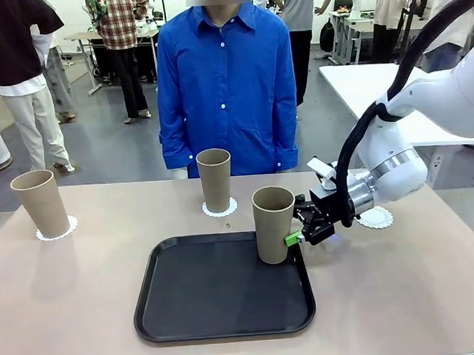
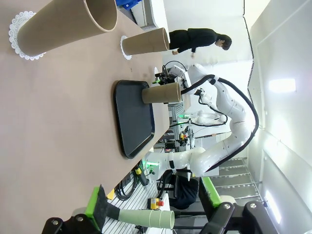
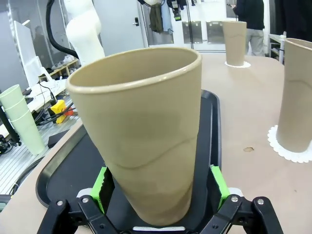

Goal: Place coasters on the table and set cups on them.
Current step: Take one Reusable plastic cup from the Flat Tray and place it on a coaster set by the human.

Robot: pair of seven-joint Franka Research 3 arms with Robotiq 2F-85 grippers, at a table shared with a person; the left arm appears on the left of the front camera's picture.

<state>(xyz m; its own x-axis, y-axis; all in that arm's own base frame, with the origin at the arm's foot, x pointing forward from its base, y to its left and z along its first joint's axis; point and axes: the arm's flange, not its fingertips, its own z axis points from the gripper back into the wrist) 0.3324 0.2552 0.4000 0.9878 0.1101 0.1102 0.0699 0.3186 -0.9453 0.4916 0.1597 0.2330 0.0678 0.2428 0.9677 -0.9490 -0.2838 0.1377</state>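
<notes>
A: Matte tan, like stiff card: that is the cup (image 3: 146,131) standing nearest you in the right wrist view, between the green pads (image 3: 218,185) of your right gripper (image 1: 298,236). The jaws stand wide on either side of its lower wall, and I see no squeeze on it yet.

B: How will it handle?

A: Light and rigid, I judge, but tall and tapered, so it may tip easily. The dull surface should give the pads purchase. Take it low to mid-wall, where the fingers already stand, and close gently.

B: Where does it stand?

A: On the black tray (image 1: 205,308), at its right edge, from the front. Beyond it the bare coaster (image 1: 375,217) lies on the table (image 1: 75,300) behind your right wrist. Farther off, two more cups sit on doilies, one mid-table (image 1: 214,179), one far left (image 1: 40,203).

B: And your left gripper?

A: Its own wrist view shows two green pads (image 2: 92,203) low in frame, holding nothing; the jaws are spread. That view also shows the tray cup (image 2: 162,93) side-on with the right arm reaching to it, which the front camera partly hides.
</notes>
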